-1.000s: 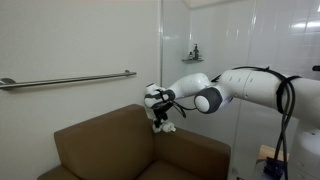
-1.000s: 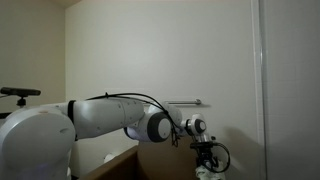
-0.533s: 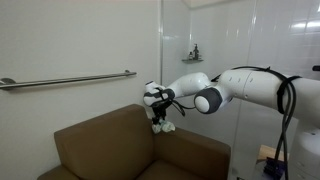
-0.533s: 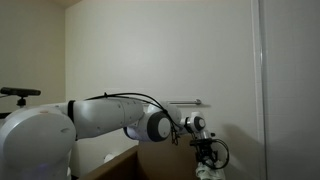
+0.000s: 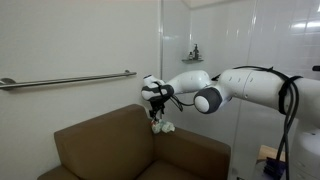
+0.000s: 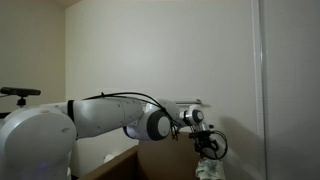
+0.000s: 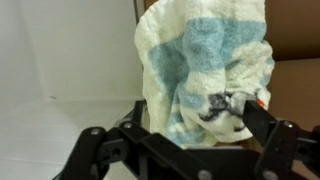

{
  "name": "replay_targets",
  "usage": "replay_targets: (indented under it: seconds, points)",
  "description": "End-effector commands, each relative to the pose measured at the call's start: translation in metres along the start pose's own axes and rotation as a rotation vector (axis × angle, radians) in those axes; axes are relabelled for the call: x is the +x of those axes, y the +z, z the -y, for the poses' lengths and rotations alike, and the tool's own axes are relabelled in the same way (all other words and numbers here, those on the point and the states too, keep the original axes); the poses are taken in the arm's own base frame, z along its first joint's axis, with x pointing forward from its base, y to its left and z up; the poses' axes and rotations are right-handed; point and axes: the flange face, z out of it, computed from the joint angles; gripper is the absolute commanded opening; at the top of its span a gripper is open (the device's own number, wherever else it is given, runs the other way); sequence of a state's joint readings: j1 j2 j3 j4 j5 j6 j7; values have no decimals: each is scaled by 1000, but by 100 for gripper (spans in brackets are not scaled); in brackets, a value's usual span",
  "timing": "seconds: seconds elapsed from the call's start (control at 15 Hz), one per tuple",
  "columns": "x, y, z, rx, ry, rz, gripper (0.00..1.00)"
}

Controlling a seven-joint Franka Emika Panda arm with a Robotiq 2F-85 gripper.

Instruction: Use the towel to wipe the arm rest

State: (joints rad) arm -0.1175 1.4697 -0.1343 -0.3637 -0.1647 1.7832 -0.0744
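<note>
A white towel with pale blue stripes [image 7: 200, 65] lies bunched on the brown couch's arm rest [image 5: 195, 146], near its back end. In both exterior views it shows as a small white heap [image 5: 165, 127] [image 6: 208, 170] just under the fingers. My gripper [image 5: 157, 112] [image 6: 207, 150] hangs right above it, pointing down. In the wrist view the gripper [image 7: 192, 113] is open, its black fingers [image 7: 262, 122] standing wide on either side of the cloth. The brown arm rest [image 7: 296, 85] shows behind the towel.
The couch's back cushion [image 5: 100, 140] rises beside the arm rest. A metal grab bar [image 5: 70, 80] runs along the white wall above the couch. A glass partition and a small wall shelf [image 5: 193, 55] stand behind the arm.
The jaws have gone from shut on the towel to wide open. The gripper has lifted slightly and the towel stays on the arm rest.
</note>
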Motion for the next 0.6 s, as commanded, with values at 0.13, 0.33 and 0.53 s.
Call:
replay_targets:
  seconds: [0.13, 0.33, 0.53]
  points:
    - [0, -51, -13, 48, -40, -12, 100]
    - [-7, -62, -29, 96, -69, 21, 100]
    - [-5, -58, -26, 67, -48, 17, 100]
